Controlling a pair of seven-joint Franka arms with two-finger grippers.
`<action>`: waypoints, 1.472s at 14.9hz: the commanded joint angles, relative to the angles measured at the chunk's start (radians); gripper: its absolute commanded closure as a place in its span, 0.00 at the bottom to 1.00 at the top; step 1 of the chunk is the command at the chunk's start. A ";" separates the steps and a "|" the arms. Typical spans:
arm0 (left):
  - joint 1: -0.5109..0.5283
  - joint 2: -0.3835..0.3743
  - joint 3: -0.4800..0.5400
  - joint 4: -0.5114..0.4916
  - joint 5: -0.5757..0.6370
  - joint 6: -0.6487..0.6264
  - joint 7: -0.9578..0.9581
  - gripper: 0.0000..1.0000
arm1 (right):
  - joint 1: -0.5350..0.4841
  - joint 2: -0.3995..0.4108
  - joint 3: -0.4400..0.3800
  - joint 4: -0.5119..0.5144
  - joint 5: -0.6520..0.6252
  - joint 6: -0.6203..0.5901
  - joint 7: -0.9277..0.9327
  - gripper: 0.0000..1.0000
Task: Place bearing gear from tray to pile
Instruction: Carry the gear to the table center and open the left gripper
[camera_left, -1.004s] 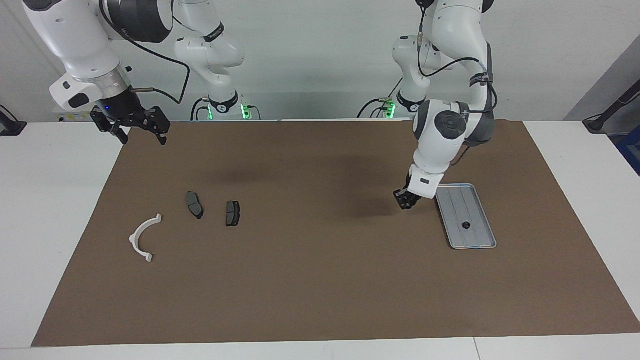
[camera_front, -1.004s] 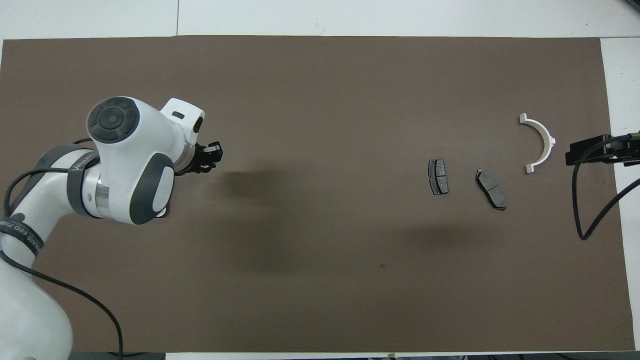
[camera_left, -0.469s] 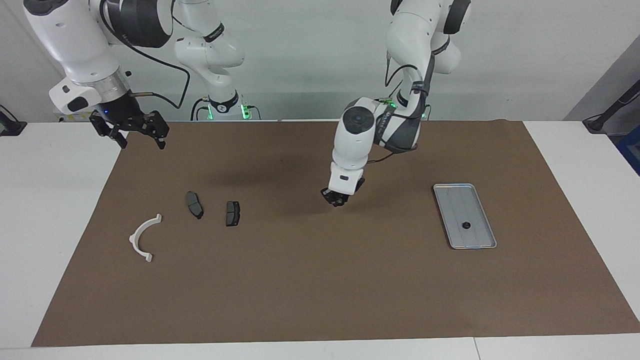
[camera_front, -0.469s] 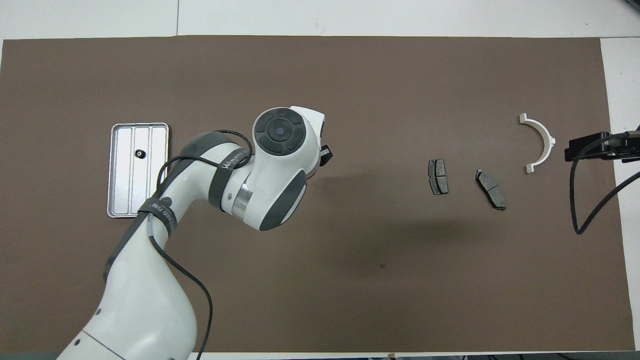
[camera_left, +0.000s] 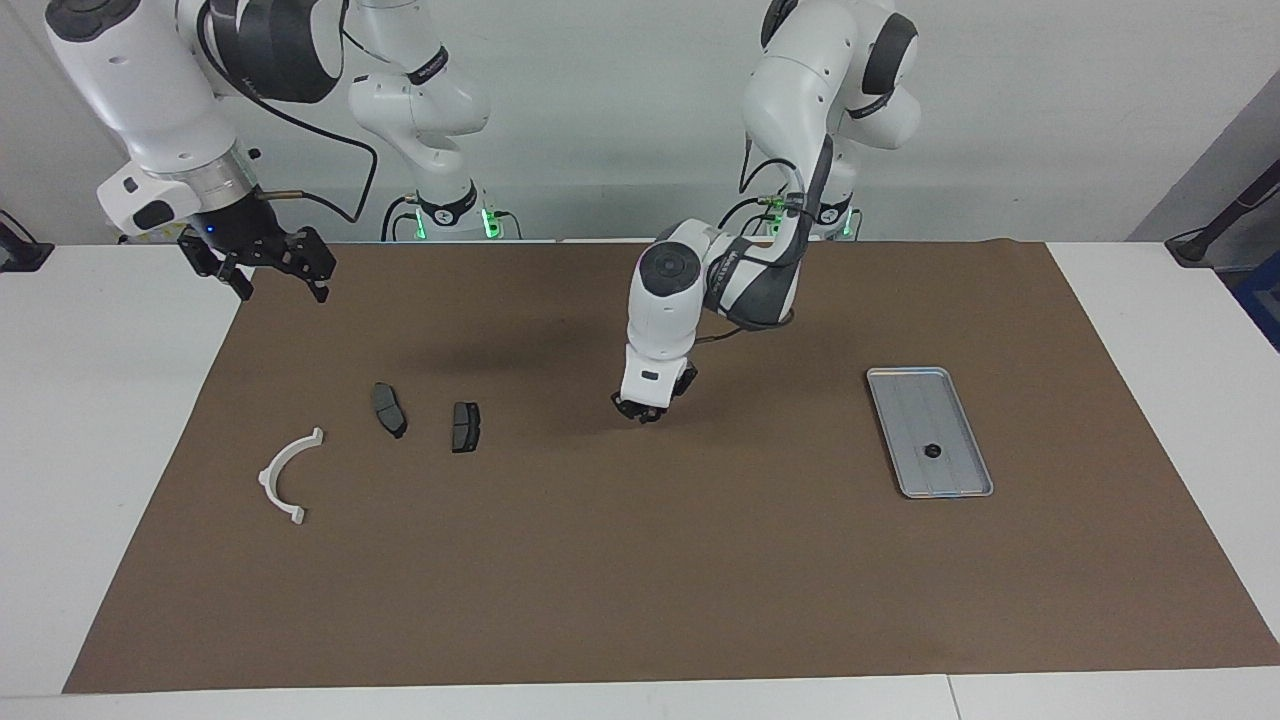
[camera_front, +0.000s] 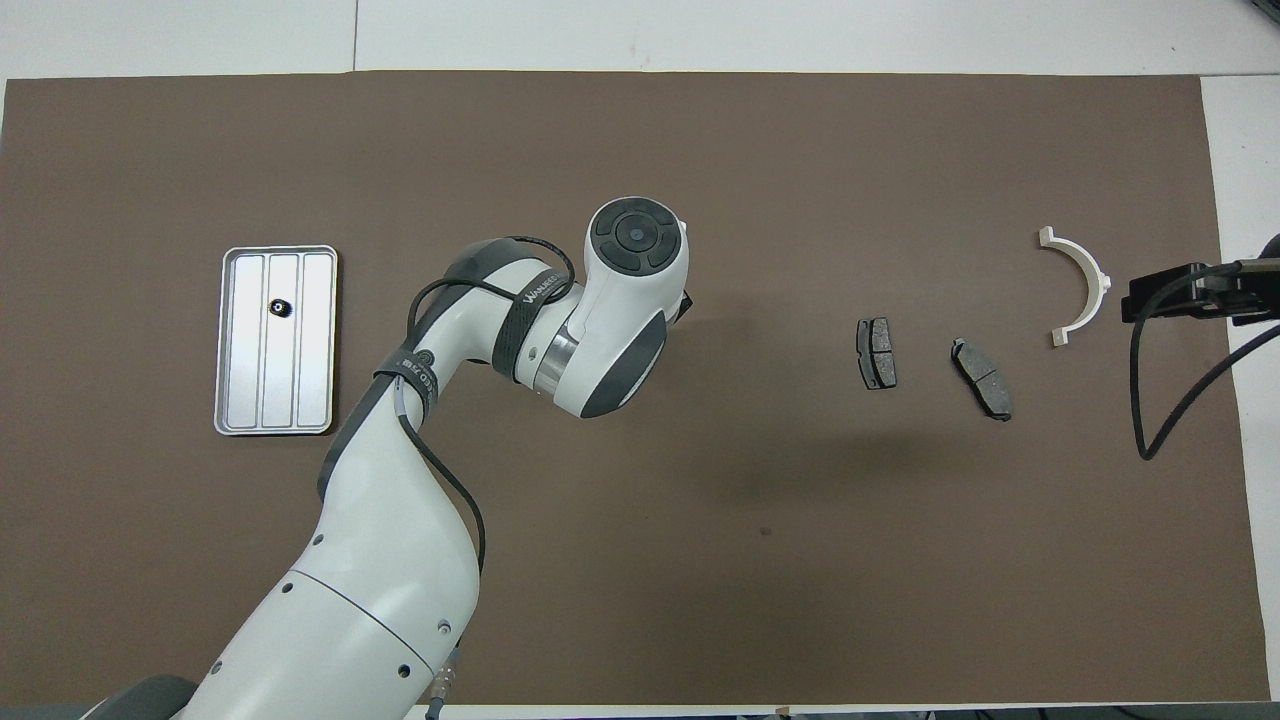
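The right gripper hangs with its jaws spread wide and nothing in them, over the corner of the brown mat at the right arm's end of the table; this arm is starting to move. Below it, farther from the robots, lies the pile: a white semicircular plastic bracket, then two dark grey brake-pad-shaped pieces side by side and apart from each other, each with its long axis running roughly away from the robots.

Next comes the left gripper, pointing down, low over bare mat between the pile and the tray and closer to the pile. Whether it is shut on something cannot be told; in the overhead view the wrist covers it.

Toward the left arm's end sits the flat silver-grey metal rectangular tray, its long axis also running away from the robots. A small black round bearing gear rests on the tray's floor, near its middle; being round, it offers no long axis to line up with.

The coming move turns on this line across the table: the pile lies toward the right arm's end from the left gripper, the gear in the tray toward the left arm's end. If a gear is being carried, the drop spot is probably beside the nearer pad. For the gear in the tray, the left arm is the closer one.
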 joint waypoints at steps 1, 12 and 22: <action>-0.018 0.007 0.014 0.030 -0.011 -0.020 -0.030 0.93 | -0.012 0.020 0.008 -0.010 0.007 0.045 -0.003 0.00; -0.035 -0.004 0.014 -0.060 -0.011 0.121 -0.119 0.79 | -0.010 0.149 0.007 -0.008 0.004 0.187 -0.017 0.00; -0.018 -0.034 0.017 -0.075 -0.011 0.100 -0.113 0.21 | -0.001 0.223 0.010 0.002 0.005 0.266 -0.009 0.00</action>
